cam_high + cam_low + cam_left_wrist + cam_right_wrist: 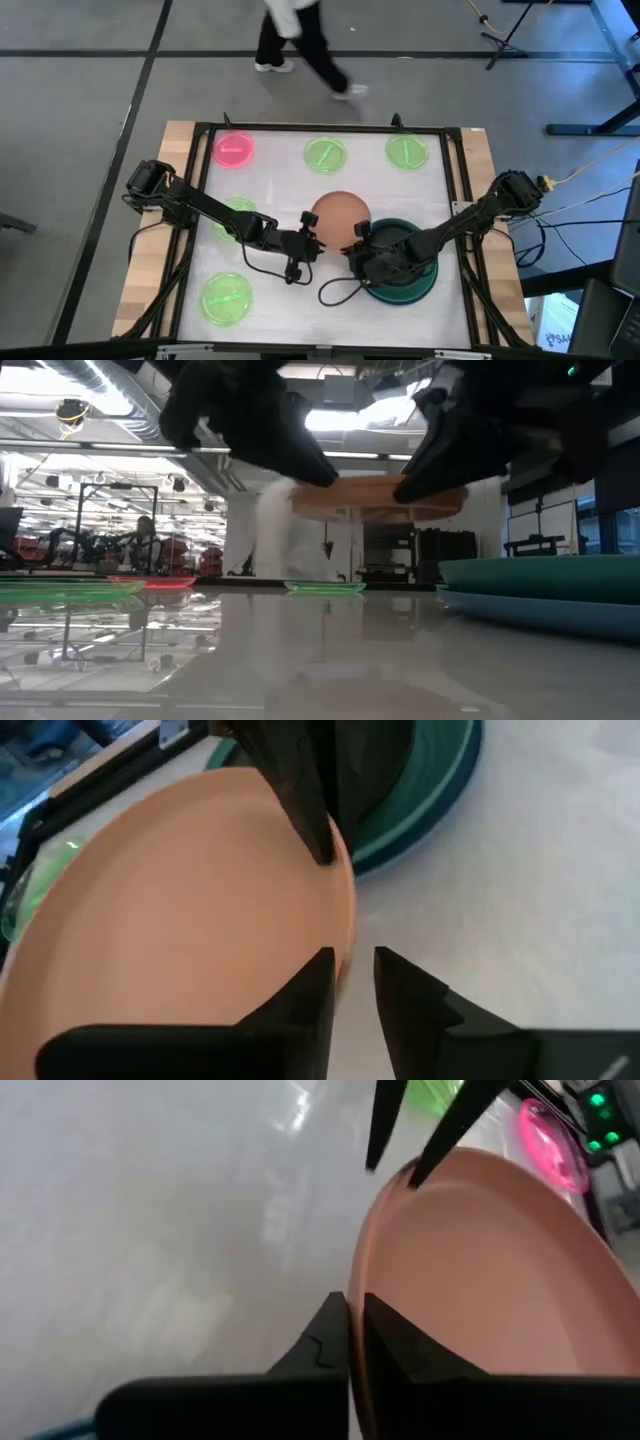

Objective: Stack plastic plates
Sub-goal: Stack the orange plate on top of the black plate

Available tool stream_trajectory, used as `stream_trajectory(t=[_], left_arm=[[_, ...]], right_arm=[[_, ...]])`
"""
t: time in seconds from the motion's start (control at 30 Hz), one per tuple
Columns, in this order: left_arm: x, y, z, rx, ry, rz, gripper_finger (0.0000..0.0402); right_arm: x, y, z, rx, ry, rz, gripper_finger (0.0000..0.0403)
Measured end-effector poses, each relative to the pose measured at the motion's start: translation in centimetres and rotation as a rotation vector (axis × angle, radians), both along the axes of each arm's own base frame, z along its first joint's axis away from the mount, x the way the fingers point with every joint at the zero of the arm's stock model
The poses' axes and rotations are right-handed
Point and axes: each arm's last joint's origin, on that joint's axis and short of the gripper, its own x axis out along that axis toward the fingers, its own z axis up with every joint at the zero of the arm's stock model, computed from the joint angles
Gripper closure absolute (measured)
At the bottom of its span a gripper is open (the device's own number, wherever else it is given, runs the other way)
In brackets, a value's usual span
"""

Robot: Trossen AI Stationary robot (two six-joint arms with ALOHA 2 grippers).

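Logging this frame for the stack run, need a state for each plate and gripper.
orange-tan plate: lifted off the table, held at the rim by the right gripper
left gripper: opening at the plate's rim
right gripper: shut on the plate's rim
teal-green plate: stacked on the blue-grey plate
pink plate: flat, alone
neon-green plates: flat, unstacked

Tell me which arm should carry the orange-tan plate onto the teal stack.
Right, probably. Only the right gripper pinches the orange-tan plate, held off the table. The right arm already reaches over the teal plate.
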Motion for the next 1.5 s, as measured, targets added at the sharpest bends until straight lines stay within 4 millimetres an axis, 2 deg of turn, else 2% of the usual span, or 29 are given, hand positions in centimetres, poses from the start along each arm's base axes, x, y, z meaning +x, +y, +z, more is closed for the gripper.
stream_trajectory(t=[0.2, 0.3, 0.5, 0.63, 0.77, 0.93, 1.2, 1.4, 1.5], left_arm=[[-1.6, -1.2, 1.2, -0.002, 0.034, -0.056, 0.0332], [-2.2, -1.2, 1.8, -0.009, 0.028, -0.045, 0.0332], [-3.0, -0.9, 1.7, -0.032, 0.033, -0.03, 0.0332], [-3.0, -0.7, 1.6, -0.037, 0.032, -0.014, 0.0331], [-2.8, -0.6, 1.8, -0.046, 0.013, -0.009, 0.0331], [-2.8, -0.6, 1.8, -0.048, 0.01, -0.009, 0.0331], [-2.8, -0.6, 1.8, -0.049, 0.005, -0.008, 0.0331], [-2.7, -0.4, 1.8, -0.067, -0.004, 0.041, 0.0331], [-2.5, 0.1, 1.9, -0.065, -0.019, 0.077, 0.0329]], right_arm=[[-1.9, 2.0, 2.1, 0.051, 0.066, -0.055, 0.0401], [-3.9, 2.5, 3.0, 0.105, 0.106, -0.094, 0.0398], [-8.4, 3.5, 5.2, 0.3, 0.138, -0.131, 0.0401], [-10.3, 4.2, 4.9, 0.415, 0.156, -0.162, 0.0399], [-11.5, 4.1, 2.5, 0.455, 0.216, -0.225, 0.0401], [-11.7, 4.0, 0.9, 0.515, 0.204, -0.232, 0.0399], [-11.1, 3.3, 0.3, 0.547, 0.17, -0.3, 0.0376], [-10.4, 2.6, 0.4, 0.596, 0.212, -0.326, 0.0296], [-9.9, 2.2, 1.4, 0.612, 0.25, -0.291, 0.0247]])
